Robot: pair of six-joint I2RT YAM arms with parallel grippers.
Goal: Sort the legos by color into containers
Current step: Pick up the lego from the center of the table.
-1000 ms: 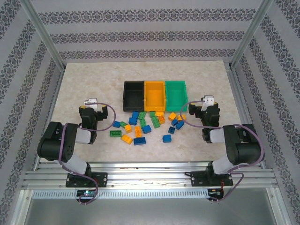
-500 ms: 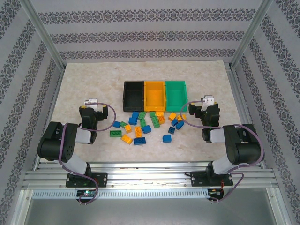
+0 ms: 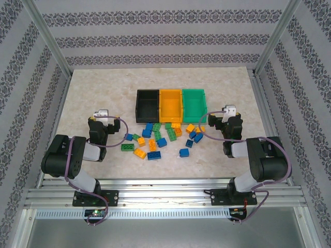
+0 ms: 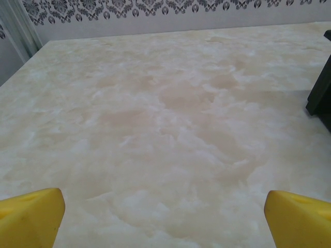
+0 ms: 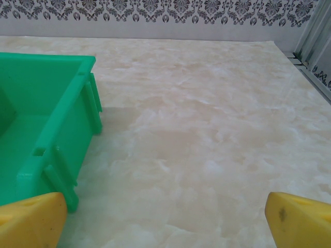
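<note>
Hard glossy plastic: the legos (image 3: 160,138) lie scattered in blue, yellow-orange and green on the marbled table (image 3: 93,88), just at 6 o'clock of the three containers (image 3: 170,106), which stand black, orange and green in a tight row. I judge the bricks light, stiff and slick. They may skate if nudged, so I'd pinch each across its flat side walls, not the studs. Left gripper (image 4: 165,219) sits at 9 o'clock of the pile, right gripper (image 5: 165,219) at 3 o'clock. Both have jaws wide apart, holding nothing. No brand or writing legible.
</note>
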